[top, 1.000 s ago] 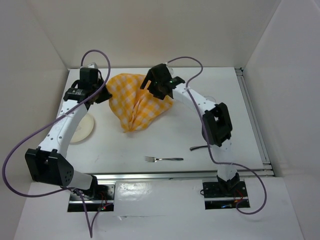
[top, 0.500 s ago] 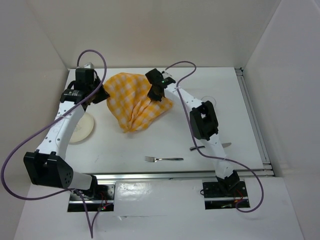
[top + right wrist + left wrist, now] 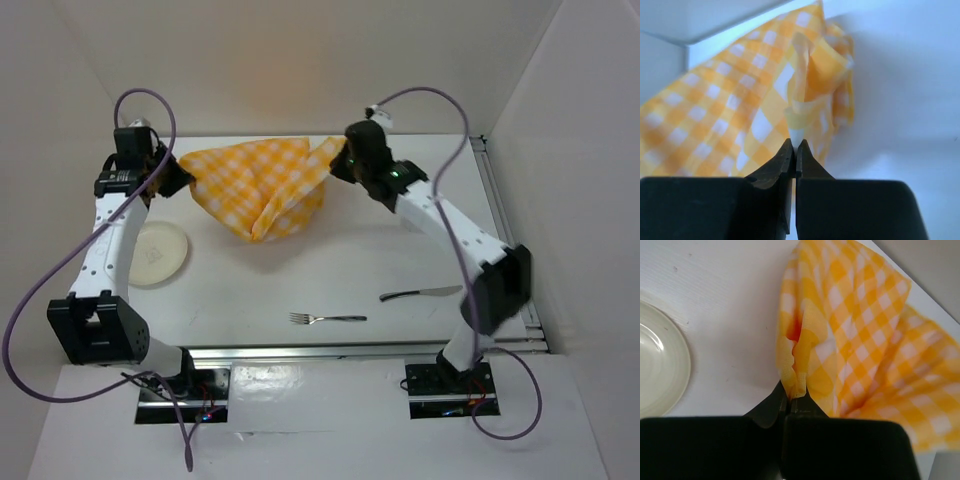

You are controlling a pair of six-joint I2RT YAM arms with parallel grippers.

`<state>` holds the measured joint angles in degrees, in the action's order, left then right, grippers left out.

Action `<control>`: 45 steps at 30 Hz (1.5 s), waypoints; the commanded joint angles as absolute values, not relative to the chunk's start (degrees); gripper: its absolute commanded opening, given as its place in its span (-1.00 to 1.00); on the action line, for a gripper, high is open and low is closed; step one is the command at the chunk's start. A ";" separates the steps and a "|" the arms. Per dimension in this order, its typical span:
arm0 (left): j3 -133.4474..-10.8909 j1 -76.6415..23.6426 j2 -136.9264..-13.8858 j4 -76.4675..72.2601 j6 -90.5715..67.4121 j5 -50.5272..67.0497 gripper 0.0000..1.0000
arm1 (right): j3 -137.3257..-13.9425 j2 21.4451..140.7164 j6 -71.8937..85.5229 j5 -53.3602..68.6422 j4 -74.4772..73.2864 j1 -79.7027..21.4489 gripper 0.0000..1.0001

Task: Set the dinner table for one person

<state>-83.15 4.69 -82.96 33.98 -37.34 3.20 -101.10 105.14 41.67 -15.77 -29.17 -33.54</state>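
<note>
Left gripper [image 3: 791,401] clamped on one corner of the yellow checked cloth [image 3: 262,185], right gripper [image 3: 794,146] pinching the opposite corner, cloth strung between them over the table's [image 3: 300,270] far half. Nearer the arms: plate [image 3: 158,253] at left, fork [image 3: 327,319] centre, knife [image 3: 420,294] right, all apart from the cloth.

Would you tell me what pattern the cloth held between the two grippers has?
Yellow-and-white checks; the left wrist view shows the cloth best.
</note>
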 commanded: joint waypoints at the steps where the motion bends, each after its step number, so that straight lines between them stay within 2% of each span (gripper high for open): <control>1: -82.63 6.42 -79.91 32.43 -38.94 6.77 -1.00 | -81.15 89.42 35.34 -15.65 -16.19 -32.87 -1.00; 2: -81.23 6.94 -79.02 32.43 -38.94 7.55 -1.00 | -75.12 81.55 34.55 -13.90 -11.73 -32.87 -1.00; 4: -75.61 6.94 -75.96 31.38 -39.46 9.57 -1.00 | -58.90 74.30 35.06 -13.36 -9.06 -32.87 -0.97; 5: -73.15 6.94 -74.89 30.85 -40.25 10.36 -1.00 | -54.80 68.44 36.29 -13.36 -9.84 -32.87 -0.58; 7: -65.15 6.94 -72.52 28.31 -41.92 10.99 -1.00 | -46.80 64.09 40.94 -12.83 -14.91 -32.87 0.77; 9: -59.97 6.94 -69.44 25.94 -42.45 11.60 -1.00 | -43.70 59.34 42.62 -10.82 -17.83 -32.87 0.99; 15: -53.61 6.42 -67.15 26.80 -43.77 10.20 -1.00 | -44.47 51.95 48.77 -12.30 -29.94 -32.87 0.95; 18: -52.29 6.42 -65.49 27.50 -44.38 8.88 -1.00 | -47.98 53.94 54.65 -13.54 -37.05 -32.87 0.87; 22: -52.29 6.42 -64.86 28.65 -45.62 7.03 -1.00 | -47.56 57.04 66.17 -12.84 -45.17 -32.87 0.91; 26: -51.77 6.42 -64.16 28.65 -46.14 6.33 -1.00 | -37.65 52.04 67.94 -10.20 -41.50 -32.87 0.84; 31: -51.77 5.89 -64.69 28.65 -46.14 6.24 -1.00 | -34.63 51.32 71.19 -9.14 -42.45 -32.35 0.76; 34: -51.77 5.89 -64.69 28.65 -45.53 5.45 -1.00 | -33.32 52.03 73.12 -6.87 -41.50 -31.82 0.63; 38: -51.77 5.89 -64.69 29.18 -46.05 4.92 -1.00 | -27.79 51.42 77.68 2.87 -32.55 -31.82 0.63; 42: -51.77 5.89 -64.69 29.18 -46.05 4.92 -1.00 | -24.08 52.03 80.06 5.88 -25.41 -31.82 0.72; 45: -51.77 5.89 -64.69 29.18 -46.05 4.92 -1.00 | -23.47 53.96 80.86 6.42 -20.75 -31.82 0.72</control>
